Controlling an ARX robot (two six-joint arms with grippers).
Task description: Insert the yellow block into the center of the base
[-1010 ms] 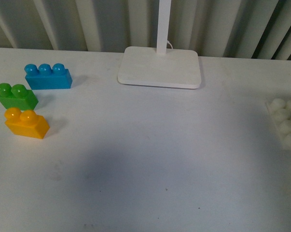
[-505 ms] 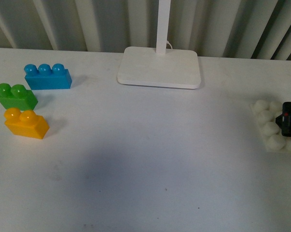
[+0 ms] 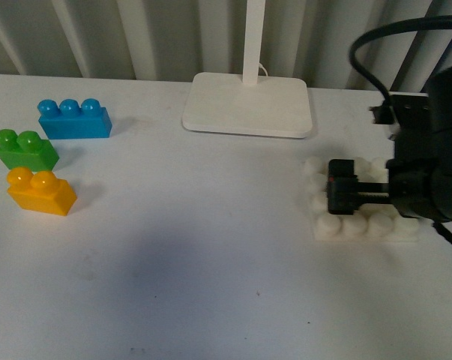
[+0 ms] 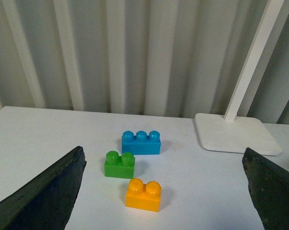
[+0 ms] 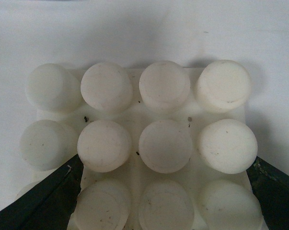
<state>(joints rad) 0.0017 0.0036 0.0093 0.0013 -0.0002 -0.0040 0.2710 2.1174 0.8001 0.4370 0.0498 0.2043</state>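
On the right of the table (image 3: 211,285), the right fingers (image 5: 34,211) appear clamped on the white base (image 3: 364,225); the left fingers (image 4: 43,191) hang spread and empty short of the yellow block (image 3: 40,192), far left. The green block (image 3: 26,149) sits just beside it and could be snagged in a careless grab

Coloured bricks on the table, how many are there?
3. The blue brick sits at the back left, the green brick just in front of it, and the yellow block in front of that. None looks hidden.
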